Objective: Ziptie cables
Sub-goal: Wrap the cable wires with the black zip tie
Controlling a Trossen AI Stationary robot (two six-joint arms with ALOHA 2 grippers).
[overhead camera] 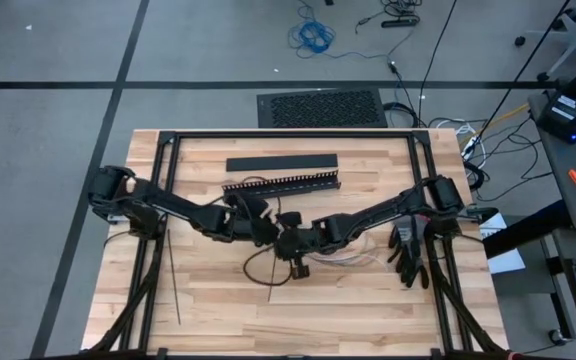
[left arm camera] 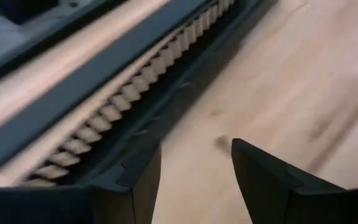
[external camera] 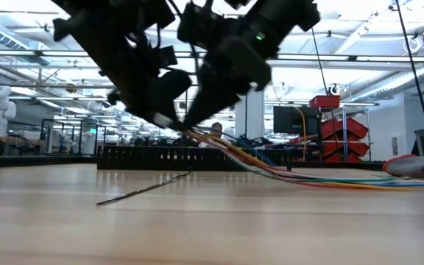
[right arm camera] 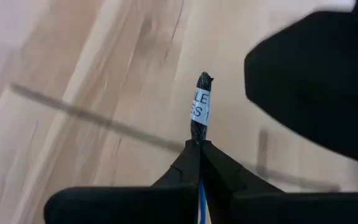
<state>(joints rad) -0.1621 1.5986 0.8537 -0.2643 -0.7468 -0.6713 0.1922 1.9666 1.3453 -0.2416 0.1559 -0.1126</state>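
The cables [overhead camera: 353, 256] are a pale bundle of thin wires lying on the table right of centre. In the low view the cables [external camera: 322, 179] slope down from my right gripper to the wood, their far ends resting there. My right gripper [overhead camera: 295, 248] is shut on the bundle's taped end. My left gripper [overhead camera: 255, 218] hovers just left of it, open, near the black slotted duct [left arm camera: 123, 106]; nothing is between its fingers [left arm camera: 263, 180]. Two straight zipties [overhead camera: 173, 275] lie on the table's left part. A loop of my arm's own cable curves below the grippers. My right gripper [right arm camera: 199, 146] pinches the cable bundle between its two fingers just behind the black-taped end with the white label [right arm camera: 199, 112], which sticks out past the fingertips. That end is lifted clear; the wires [external camera: 271, 168] slant down behind it onto the table.
The slotted duct [overhead camera: 283, 183] and a flat black bar [overhead camera: 280, 163] lie across the table's far part. A black glove-like object [overhead camera: 408, 250] sits near the right frame rail. A thin ziptie [external camera: 146, 189] lies on the wood in the low view. Bare wood fills the near half.
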